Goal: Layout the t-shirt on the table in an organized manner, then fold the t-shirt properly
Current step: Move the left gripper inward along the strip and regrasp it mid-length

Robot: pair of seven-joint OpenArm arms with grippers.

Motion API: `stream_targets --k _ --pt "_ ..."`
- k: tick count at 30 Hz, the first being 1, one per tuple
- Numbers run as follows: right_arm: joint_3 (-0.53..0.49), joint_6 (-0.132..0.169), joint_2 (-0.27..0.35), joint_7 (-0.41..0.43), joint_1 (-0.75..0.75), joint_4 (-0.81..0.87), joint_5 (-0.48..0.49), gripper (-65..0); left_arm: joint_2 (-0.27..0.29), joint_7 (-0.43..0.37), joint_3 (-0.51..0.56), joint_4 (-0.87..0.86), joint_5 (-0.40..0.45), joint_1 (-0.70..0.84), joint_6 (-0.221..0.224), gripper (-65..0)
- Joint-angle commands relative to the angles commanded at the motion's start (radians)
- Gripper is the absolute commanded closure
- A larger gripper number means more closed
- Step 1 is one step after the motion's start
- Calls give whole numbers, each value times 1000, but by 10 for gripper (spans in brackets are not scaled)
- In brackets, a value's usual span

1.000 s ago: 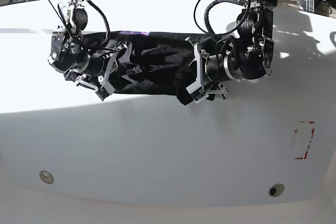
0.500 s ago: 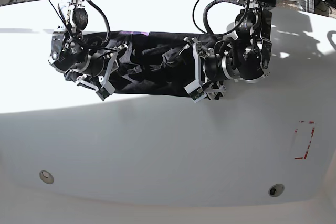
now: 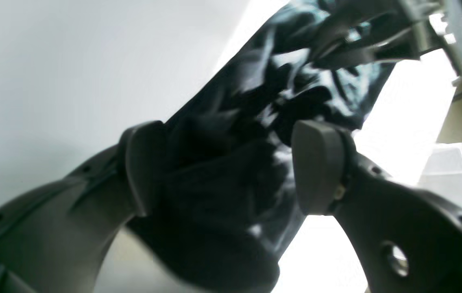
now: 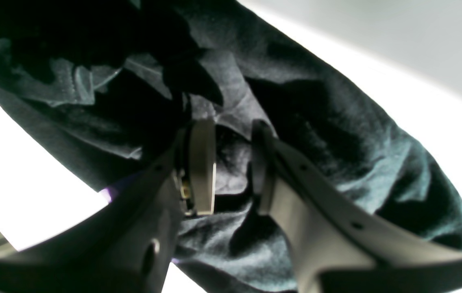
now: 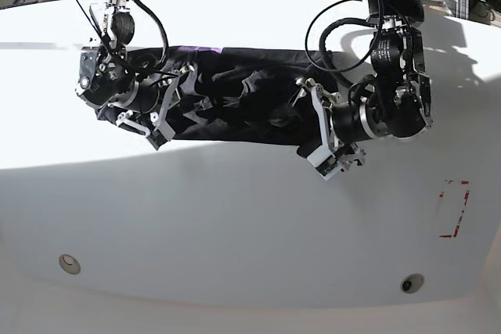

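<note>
The black t-shirt (image 5: 227, 99) lies bunched and wrinkled in a long strip across the far part of the white table (image 5: 235, 217), with a purple tag (image 5: 202, 49) at its far edge. My right gripper (image 5: 160, 111) sits on the shirt's left end. In the right wrist view this gripper (image 4: 233, 162) has its fingers close together, pinching a fold of the t-shirt (image 4: 336, 134). My left gripper (image 5: 319, 127) is at the shirt's right end. Its jaws (image 3: 227, 162) stand wide apart, with dark t-shirt cloth (image 3: 223, 179) lying between them.
A red dashed rectangle (image 5: 454, 209) marks the table at the right. Two round metal discs (image 5: 69, 263) (image 5: 412, 282) sit near the front edge. Cables and frame parts lie beyond the table's far edge.
My left gripper has moved right and toward the front, to the shirt's right end. The cloth that hung below it now lies flatter. My right gripper has barely shifted.
</note>
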Motion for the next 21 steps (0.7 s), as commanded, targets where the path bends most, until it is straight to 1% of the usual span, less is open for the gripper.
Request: stream_targets --k 2,3,4,6,7,8,9,11,12,13,15,17,18,21 --pt "0 0 0 0 0 0 2 -152 -38 -37 -17 -3 12 3 0 -378" --pt "0 0 -2 0 0 0 2 -152 -46 -41 -17 -3 18 3 0 -367" --pt "0 0 -2 0 0 0 2 -152 -60 -54 -14 -3 51 3 0 -321" --pt "0 0 -2 0 0 0 2 -152 -64 -55 -14 -3 98 3 0 -278" --pt "0 0 -2 0 0 0 2 -152 -63 -55 -14 -5 137 3 0 -262" --pt "0 0 -2 0 0 0 2 -152 -63 -55 -14 -5 180 5 0 -261" --pt "0 0 -2 0 0 0 2 -152 -61 -55 -14 -5 201 11 0 -261" --pt "0 0 -2 0 0 0 2 -152 -60 -55 -12 -5 224 29 0 -269" --pt "0 0 -2 0 0 0 2 -152 -54 -55 -11 -5 222 34 0 -281" --pt "0 0 -2 0 0 0 2 -152 -49 -55 -11 -5 221 38 0 -299" --pt "0 0 -2 0 0 0 2 -152 -34 -55 -3 -17 227 52 0 -383" --pt "0 0 -2 0 0 0 2 -152 -34 -57 -3 -31 229 58 0 -418" --pt "0 0 -2 0 0 0 2 -152 -34 -57 2 -38 238 58 0 -421" --pt "0 0 -2 0 0 0 2 -152 -34 -58 17 -55 273 58 0 -381"
